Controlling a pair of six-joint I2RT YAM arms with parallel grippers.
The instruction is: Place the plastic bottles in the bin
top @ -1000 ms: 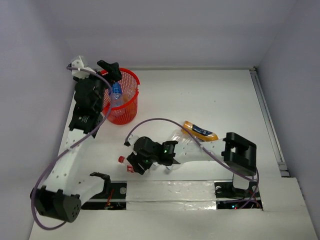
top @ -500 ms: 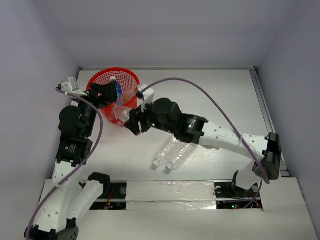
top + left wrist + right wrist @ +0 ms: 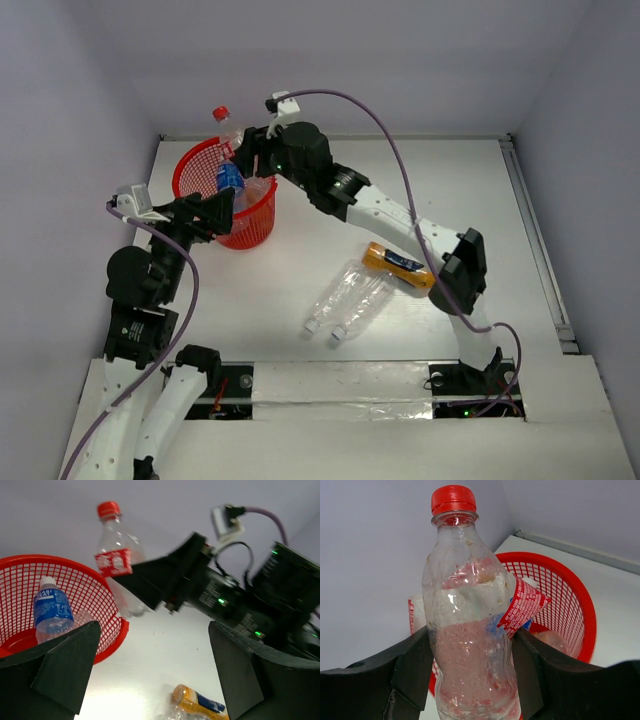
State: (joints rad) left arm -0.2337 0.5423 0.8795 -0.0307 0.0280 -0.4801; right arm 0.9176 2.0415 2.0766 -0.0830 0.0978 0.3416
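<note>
Your left arm folds up at the left, and the left gripper [image 3: 218, 207] gapes wide and empty just beside the bin [image 3: 50, 558]. One blue-label bottle [image 3: 51, 611] stands inside it. Your right arm stretches across, the right gripper [image 3: 243, 152] clamping one red-capped bottle [image 3: 470, 630] upright over the far rim. Two clear bottles [image 3: 335, 300] and one orange bottle [image 3: 398, 264] lie on the table [image 3: 480, 200]

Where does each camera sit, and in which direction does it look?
Top camera: above and behind the robot, looking down on the table; left arm and right arm show.
Left wrist: on the left arm, facing over the basket towards the right gripper; the open left gripper frames the lower corners.
Right wrist: on the right arm, facing the red-capped bottle held in its gripper.
All three share the basket and that bottle.
</note>
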